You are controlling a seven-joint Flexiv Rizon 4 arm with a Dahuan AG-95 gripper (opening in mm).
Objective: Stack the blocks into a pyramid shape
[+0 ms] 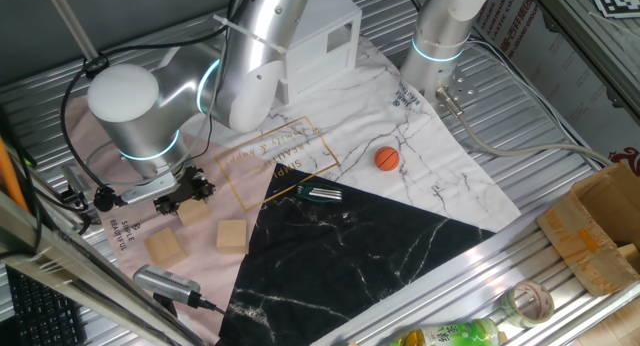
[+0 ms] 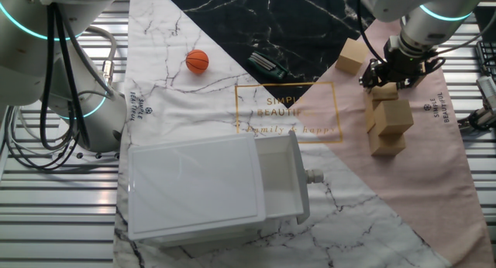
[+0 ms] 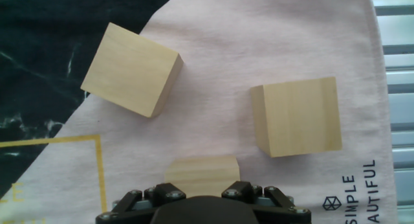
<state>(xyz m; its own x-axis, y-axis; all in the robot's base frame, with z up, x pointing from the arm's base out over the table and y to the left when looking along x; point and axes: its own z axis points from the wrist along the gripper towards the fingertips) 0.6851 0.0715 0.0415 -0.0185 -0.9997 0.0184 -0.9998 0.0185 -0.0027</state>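
My gripper (image 1: 187, 193) is low over the pink cloth, its jaws standing against two sides of a tan wooden block (image 1: 193, 213). The block rests on or just above the cloth. In the hand view the gripper (image 3: 202, 195) straddles this block (image 3: 202, 167); the fingertips are hidden. Two loose blocks lie ahead, one at the black cloth's edge (image 3: 132, 70) and one to the right (image 3: 297, 117). In the other fixed view the gripper (image 2: 391, 73) holds its block (image 2: 385, 91) right beside a small cluster of three blocks (image 2: 393, 117), one of them raised on the others.
An orange ball (image 1: 387, 158) and a dark metal clip (image 1: 320, 194) lie mid-cloth. The white drawer unit (image 1: 320, 41) stands at the back. A second arm's base (image 1: 440, 41) is at the back right. A grey camera (image 1: 165, 283) lies at the front left, and a cardboard box (image 1: 600, 226) is at the right.
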